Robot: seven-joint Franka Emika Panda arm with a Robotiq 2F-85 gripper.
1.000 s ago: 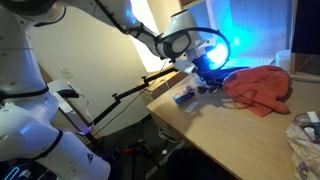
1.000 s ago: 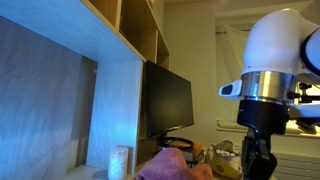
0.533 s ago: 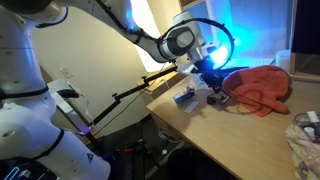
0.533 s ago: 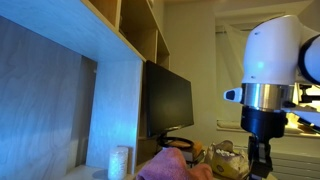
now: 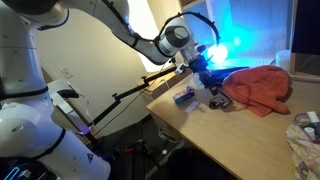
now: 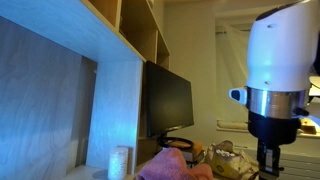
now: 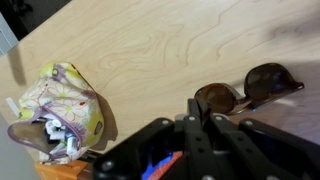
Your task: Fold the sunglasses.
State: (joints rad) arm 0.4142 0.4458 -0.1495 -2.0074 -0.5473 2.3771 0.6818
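Note:
The sunglasses (image 7: 246, 89) lie on the wooden table in the wrist view, dark frame with two brownish lenses, just beyond and to the right of my fingertips. In an exterior view they are a small dark shape (image 5: 224, 101) by the red cloth's near edge. My gripper (image 7: 200, 104) comes in from the bottom of the wrist view; its two fingers are nearly together, with the tips right at the rim of the left lens. In an exterior view the gripper (image 5: 212, 88) hangs low over the table beside the red cloth. The glasses' arms are hidden.
A red cloth (image 5: 260, 87) lies behind the sunglasses. A small blue-and-white object (image 5: 185, 96) sits near the table's edge. A patterned bag (image 7: 58, 108) lies on the table. A monitor (image 6: 168, 100) and a shelf unit stand at the back.
The arm has swung right along the table, from above the blue-and-white object towards the sunglasses and red cloth, at about the same height. The fingers stay nearly together.

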